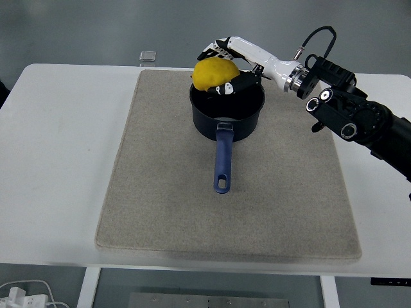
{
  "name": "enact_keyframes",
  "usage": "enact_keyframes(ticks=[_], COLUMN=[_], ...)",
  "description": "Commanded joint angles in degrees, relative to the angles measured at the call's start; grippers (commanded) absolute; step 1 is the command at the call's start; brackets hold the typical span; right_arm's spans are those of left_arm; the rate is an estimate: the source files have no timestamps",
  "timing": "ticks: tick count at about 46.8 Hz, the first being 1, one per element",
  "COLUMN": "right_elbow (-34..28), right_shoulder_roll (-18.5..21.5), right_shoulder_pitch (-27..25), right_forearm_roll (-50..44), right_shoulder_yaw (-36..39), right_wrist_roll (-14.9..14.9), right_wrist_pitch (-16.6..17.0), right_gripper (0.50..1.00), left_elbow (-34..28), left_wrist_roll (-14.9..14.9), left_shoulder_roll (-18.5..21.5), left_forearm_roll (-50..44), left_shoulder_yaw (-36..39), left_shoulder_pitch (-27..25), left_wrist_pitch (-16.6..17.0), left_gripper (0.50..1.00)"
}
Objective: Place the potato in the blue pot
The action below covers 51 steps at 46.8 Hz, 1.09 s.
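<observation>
A yellow potato (212,72) is held in my right hand (226,67), fingers over its top and thumb under it. It hangs above the far left rim of the blue pot (227,113). The pot stands on the back middle of a beige mat (160,192), its handle (221,163) pointing toward me. The pot's inside looks dark, with nothing visible in it. My left arm does not show.
A small grey square object (148,56) lies beyond the white table's back edge, behind the mat's far left corner. My right forearm (350,112) crosses over the table's far right side.
</observation>
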Motion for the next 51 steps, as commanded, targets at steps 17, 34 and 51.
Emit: enact_keyframes(ticks=[17, 34, 51], right_elbow=[-4.1, -5.6, -6.3], right_shoulder_roll=[1.4, 1.4, 1.4], right_shoulder_pitch=[-0.5, -1.8, -5.3], right_forearm_roll=[0.0, 0.0, 0.0], right_shoulder_yaw=[-0.2, -0.2, 0.5], right_wrist_roll=[0.0, 0.0, 0.0], right_wrist_pitch=[-1.9, -2.4, -4.3], right_gripper=[0.5, 0.5, 0.5], left_elbow=[0.2, 0.0, -0.1], left_wrist_roll=[0.0, 0.0, 0.0], left_shoulder_roll=[0.0, 0.0, 0.0], left_forearm_roll=[-0.2, -0.1, -0.1], left_shoulder_yaw=[0.0, 0.0, 0.0], left_shoulder_pitch=[0.0, 0.1, 0.0], left_wrist_pitch=[0.1, 0.0, 0.0], left_gripper=[0.999, 0.999, 0.999])
